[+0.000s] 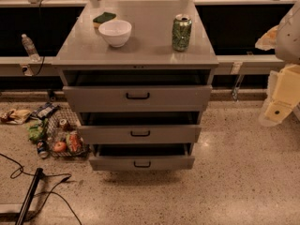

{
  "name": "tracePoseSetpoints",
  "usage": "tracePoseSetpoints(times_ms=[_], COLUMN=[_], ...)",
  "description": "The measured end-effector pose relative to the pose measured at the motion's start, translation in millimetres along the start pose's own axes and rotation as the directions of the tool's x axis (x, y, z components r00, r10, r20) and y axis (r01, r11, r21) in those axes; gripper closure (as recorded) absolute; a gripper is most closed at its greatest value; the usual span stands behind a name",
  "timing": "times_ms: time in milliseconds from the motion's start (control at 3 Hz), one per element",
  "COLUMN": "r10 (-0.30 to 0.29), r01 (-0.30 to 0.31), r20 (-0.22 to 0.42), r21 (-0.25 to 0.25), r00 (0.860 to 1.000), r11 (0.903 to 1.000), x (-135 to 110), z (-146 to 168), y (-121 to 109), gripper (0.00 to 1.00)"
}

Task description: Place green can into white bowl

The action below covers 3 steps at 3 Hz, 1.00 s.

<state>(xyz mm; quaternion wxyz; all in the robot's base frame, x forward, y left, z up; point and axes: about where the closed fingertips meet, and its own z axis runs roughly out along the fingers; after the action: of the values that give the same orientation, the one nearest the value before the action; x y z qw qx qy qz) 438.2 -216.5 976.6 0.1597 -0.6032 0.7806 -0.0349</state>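
The green can [181,33] stands upright on the right side of the grey cabinet top [145,53], with its silver top and pull-tab showing. The white bowl [115,33] sits upright and empty on the left side of the same top, about a bowl's width from the can. My gripper [280,108] is at the far right edge of the view, beside and higher than the cabinet top, well away from the can and holding nothing that I can see.
A flat green sponge [104,18] lies just behind the bowl. Three drawers [137,96] stand partly pulled out. A water bottle [29,47] stands on the left ledge. Litter [56,135] and cables [44,191] lie on the floor at the left.
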Motion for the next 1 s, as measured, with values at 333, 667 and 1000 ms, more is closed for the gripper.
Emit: tracePoseSetpoints(times_ms=[333, 667, 1000], r10=[0.000, 0.026, 0.104], r01=[0.000, -0.034, -0.129], r20=[0.000, 0.155, 0.356], r21=[0.000, 0.048, 0.045], r00=[1.000, 0.988, 0.929], r11=[1.0000, 0.9983, 0.9906], x=[0, -17, -37], z=[0, 9, 31], y=[0, -33, -69], gripper=[0.00, 0.00, 0.00])
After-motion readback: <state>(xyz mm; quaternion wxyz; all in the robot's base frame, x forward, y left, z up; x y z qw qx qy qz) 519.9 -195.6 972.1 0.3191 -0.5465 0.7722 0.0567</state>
